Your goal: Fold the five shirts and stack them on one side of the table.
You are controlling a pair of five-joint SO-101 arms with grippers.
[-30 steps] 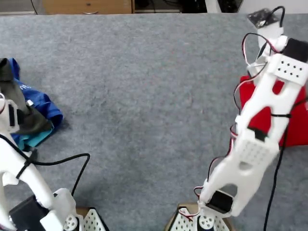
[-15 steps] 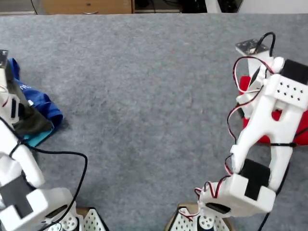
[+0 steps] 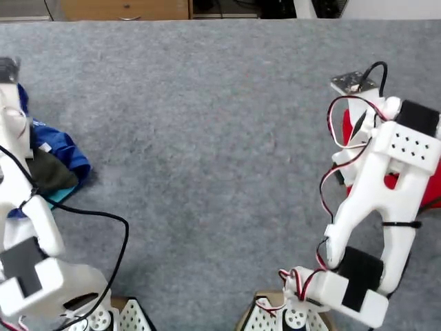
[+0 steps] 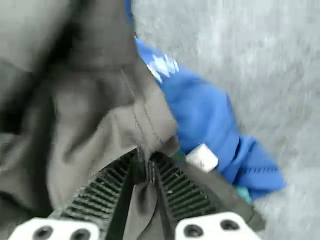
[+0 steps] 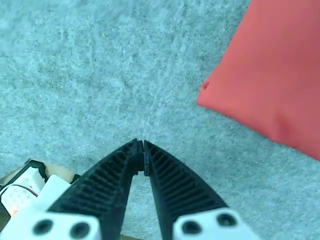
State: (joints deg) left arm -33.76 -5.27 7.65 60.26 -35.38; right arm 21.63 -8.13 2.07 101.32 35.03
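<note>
- My L claw (image 4: pixel 147 160) is clamped tight on a fold of the dark grey shirt (image 4: pixel 90 115). A stitched hem runs straight into the pinch.
- That grey shirt lies bunched on top of a heap at the L edge of the table (image 3: pixel 207 124), w/ my L arm (image 3: pixel 24 227) over it in the high view.
- A blue shirt (image 4: pixel 205 115) is in the same heap, touching the grey one and partly under it. It's crumpled, w/ white print near the grey cloth and a white tag (image 4: pixel 201 157) at the seam just beside my claw tip.
- A bit of teal shirt (image 3: pixel 58 198) pokes out from under the blue & grey at the near side of the heap. Can't tell how much of it is buried.
- My R claw (image 5: pixel 143 145) is closed w/ nothing in it, tips together over bare grey table.
- The red shirt (image 5: pixel 270 70) is folded flat, w/ straight edges and one corner pointing toward my R claw. It's near but apart, no contact.
- From above, the red shirt sits at the R edge of the table, mostly covered by my R arm (image 3: pixel 386 179), well apart from the heap on the L.
- Red & black cables (image 3: pixel 344 148) loop off my R arm.
- A wooden cabinet (image 3: pixel 124 8) stands behind the table's far edge.
</note>
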